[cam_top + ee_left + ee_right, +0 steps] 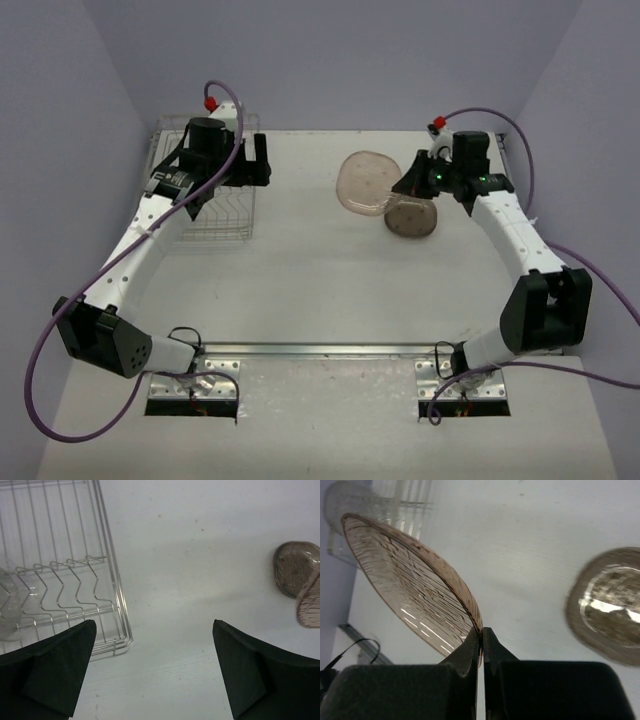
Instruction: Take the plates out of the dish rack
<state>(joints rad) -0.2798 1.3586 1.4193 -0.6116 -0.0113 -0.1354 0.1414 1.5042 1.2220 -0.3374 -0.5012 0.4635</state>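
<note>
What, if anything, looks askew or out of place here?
Only the pink plate: it hangs tilted, pinched at its rim by the right gripper, while the grey plate lies flat. Nothing looks spilled or broken.

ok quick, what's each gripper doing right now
left gripper: open, holding nothing
right gripper: shut on the rim of a pink plate

Reaches far forward on the left, holding the left hand (154,625) wide open above the tabletop. Bends inward at the elbow on the right — clamps the right hand (481,631) fully shut on the rim of a tilted plate (415,580).
</note>
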